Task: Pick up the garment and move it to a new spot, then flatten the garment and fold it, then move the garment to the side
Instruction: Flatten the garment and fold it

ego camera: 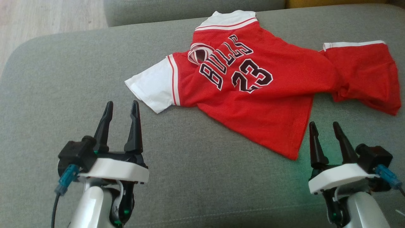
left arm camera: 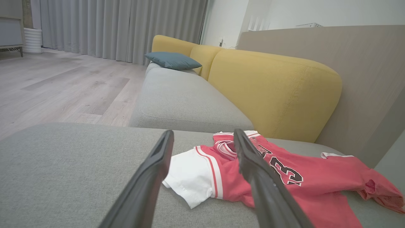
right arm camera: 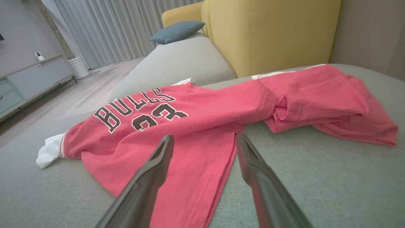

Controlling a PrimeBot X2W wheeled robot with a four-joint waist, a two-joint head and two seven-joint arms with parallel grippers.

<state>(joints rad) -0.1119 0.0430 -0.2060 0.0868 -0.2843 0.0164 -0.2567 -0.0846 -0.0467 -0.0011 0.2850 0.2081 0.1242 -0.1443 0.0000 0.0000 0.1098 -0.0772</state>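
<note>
The garment (ego camera: 259,95) is a red jersey with white sleeves and "BULLS 23" on its chest, lying crumpled on the grey sofa seat (ego camera: 79,82), its right part bunched and folded over. My left gripper (ego camera: 122,106) stands open, a little short of the white sleeve (ego camera: 155,87), holding nothing. My right gripper (ego camera: 324,126) is open too, just right of the jersey's near hem corner. In the left wrist view the garment (left arm camera: 303,180) lies past the open gripper (left arm camera: 204,134). In the right wrist view the open gripper (right arm camera: 205,139) points at the garment (right arm camera: 202,126).
A second grey seat cushion (left arm camera: 183,98) adjoins the far side, with a teal pillow (left arm camera: 172,60) on it. A yellow backrest (left arm camera: 272,91) rises behind the jersey. Wood floor (ego camera: 47,19) lies beyond the seat's left edge. A low cabinet (right arm camera: 28,82) stands along the wall.
</note>
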